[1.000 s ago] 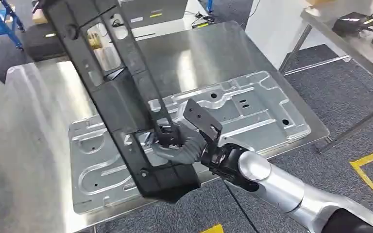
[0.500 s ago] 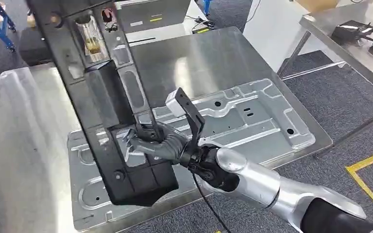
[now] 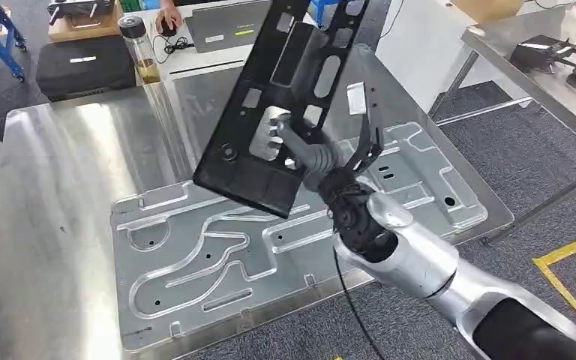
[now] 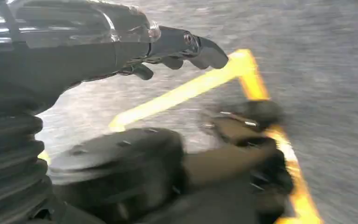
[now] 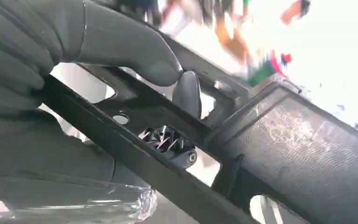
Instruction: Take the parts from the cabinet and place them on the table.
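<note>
A long black plastic panel point(image 3: 281, 97) with several cut-outs hangs tilted above the steel table point(image 3: 60, 195), its upper end leaning toward the far right. My right hand point(image 3: 307, 154) grips it through a cut-out near its lower end. In the right wrist view the thumb and fingers point(image 5: 121, 44) clamp a rib of the black panel point(image 5: 303, 149). Under it a flat silver stamped metal plate point(image 3: 217, 259) lies on the table. My left hand point(image 4: 168, 46) hangs over grey carpet with a yellow floor line, fingers apart and holding nothing.
A clear tube point(image 3: 139, 49) with a black cap stands at the table's far edge, next to a black case point(image 3: 82, 64). A person's hand point(image 3: 169, 15) rests on a desk behind. A second steel table point(image 3: 547, 52) stands at the right.
My right hand has swung the black panel up and rightward, turning it from leaning far-left to leaning far-right. The silver plate under it now shows more.
</note>
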